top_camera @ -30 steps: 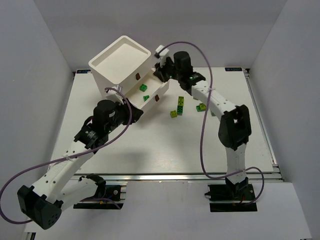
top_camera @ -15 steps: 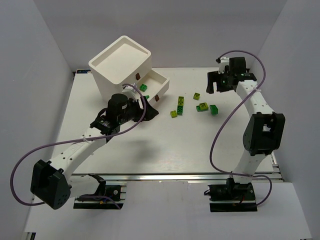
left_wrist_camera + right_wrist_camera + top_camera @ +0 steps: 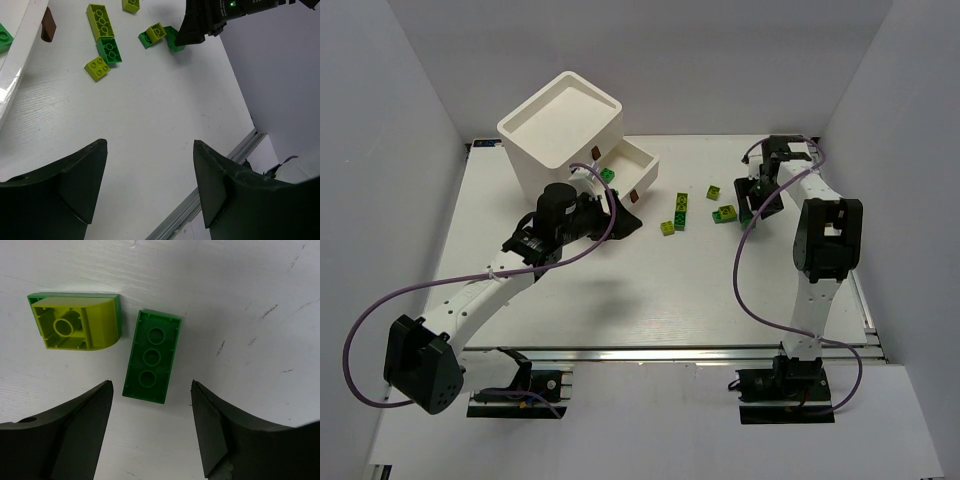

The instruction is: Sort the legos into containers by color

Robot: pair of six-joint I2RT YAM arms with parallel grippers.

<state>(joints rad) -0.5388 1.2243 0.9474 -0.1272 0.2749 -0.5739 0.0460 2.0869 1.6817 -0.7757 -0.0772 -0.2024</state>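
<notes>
Green lego [image 3: 151, 356] lay underside-up on the table [image 3: 250, 290] beside a yellow-green lego [image 3: 80, 327]; your right gripper [image 3: 151, 390] hung wide open over it; light, stiff, slick (hollow too), it likely wanted pinching across its long sides.

We can read no text, label, brand, number or sign in any of the three views; if something is printed somewhere, it is too small for us to tell

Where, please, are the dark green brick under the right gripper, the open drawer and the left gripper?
dark green brick [image 3: 151, 356], right wrist view, its middle.
open drawer [image 3: 640, 178], top view, front wall.
left gripper [image 3: 150, 144], left wrist view, along the bottom edge.
</notes>
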